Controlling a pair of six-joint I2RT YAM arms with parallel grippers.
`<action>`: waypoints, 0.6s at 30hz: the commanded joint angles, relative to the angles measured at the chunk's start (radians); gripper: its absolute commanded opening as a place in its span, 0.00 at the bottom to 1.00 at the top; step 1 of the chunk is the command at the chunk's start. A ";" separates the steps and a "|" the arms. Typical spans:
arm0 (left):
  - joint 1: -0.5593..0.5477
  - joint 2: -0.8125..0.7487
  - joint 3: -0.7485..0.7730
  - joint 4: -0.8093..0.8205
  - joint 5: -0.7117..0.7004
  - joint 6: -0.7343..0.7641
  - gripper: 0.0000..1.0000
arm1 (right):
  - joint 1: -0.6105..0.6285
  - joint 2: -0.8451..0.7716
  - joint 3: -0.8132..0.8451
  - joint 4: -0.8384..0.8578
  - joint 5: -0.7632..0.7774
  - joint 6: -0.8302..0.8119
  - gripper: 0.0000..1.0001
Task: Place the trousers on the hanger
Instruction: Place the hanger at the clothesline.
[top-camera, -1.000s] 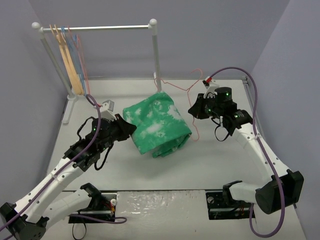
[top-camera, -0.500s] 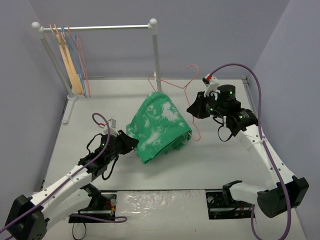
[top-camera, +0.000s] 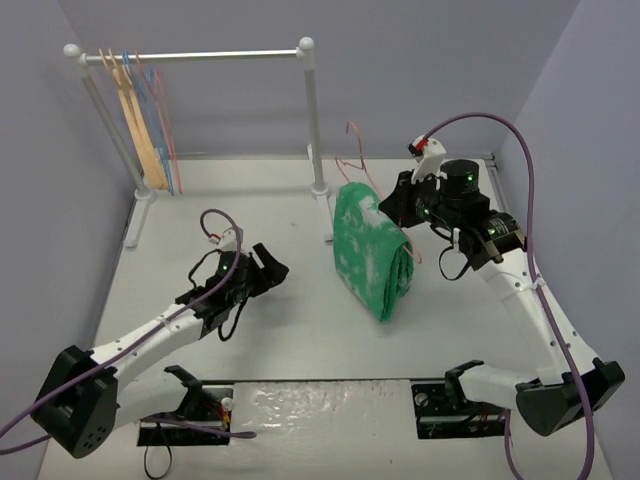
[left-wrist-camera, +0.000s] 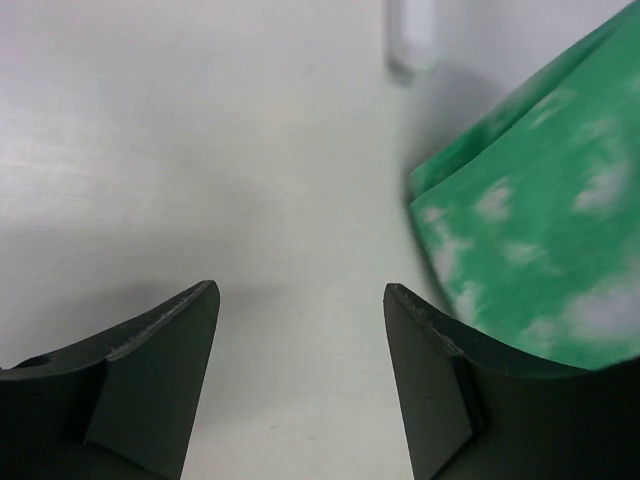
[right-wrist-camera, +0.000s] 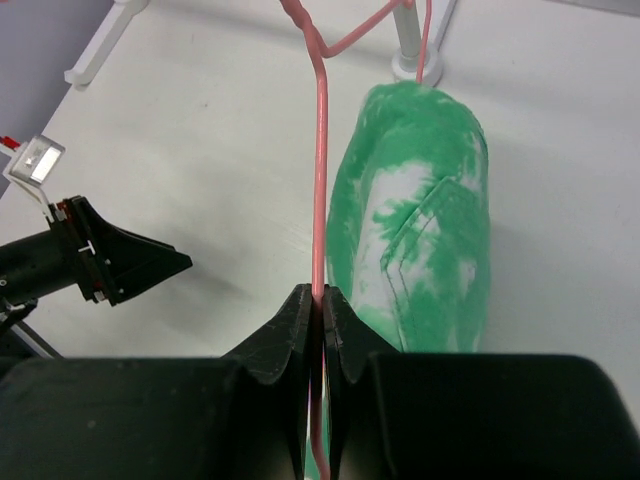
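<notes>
The green tie-dye trousers (top-camera: 372, 250) hang as a folded bundle in the middle of the table, and also show in the left wrist view (left-wrist-camera: 540, 220) and the right wrist view (right-wrist-camera: 420, 230). The thin pink hanger (top-camera: 358, 163) stands tilted over them, and its wire shows on both sides of the cloth. My right gripper (top-camera: 397, 205) is shut on the hanger's wire (right-wrist-camera: 320, 150), just right of the trousers' upper part. My left gripper (top-camera: 270, 268) is open and empty, low over the table to the left of the trousers (left-wrist-camera: 300, 290).
A white clothes rack (top-camera: 200, 56) stands at the back, with a tan wooden hanger (top-camera: 135, 110) and light blue wire hangers (top-camera: 152, 110) at its left end. Its right post (top-camera: 313, 120) stands just behind the trousers, with its foot in the wrist views (left-wrist-camera: 410, 40) (right-wrist-camera: 405, 60).
</notes>
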 joint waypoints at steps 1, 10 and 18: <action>0.005 -0.088 0.220 -0.040 -0.040 0.057 0.63 | 0.035 -0.017 0.119 0.119 0.023 -0.039 0.00; -0.017 -0.005 0.633 -0.146 0.017 -0.038 0.63 | 0.149 -0.005 0.053 0.172 0.097 -0.036 0.00; -0.108 0.208 0.966 -0.325 0.010 -0.120 0.64 | 0.269 -0.013 -0.042 0.290 0.202 -0.014 0.00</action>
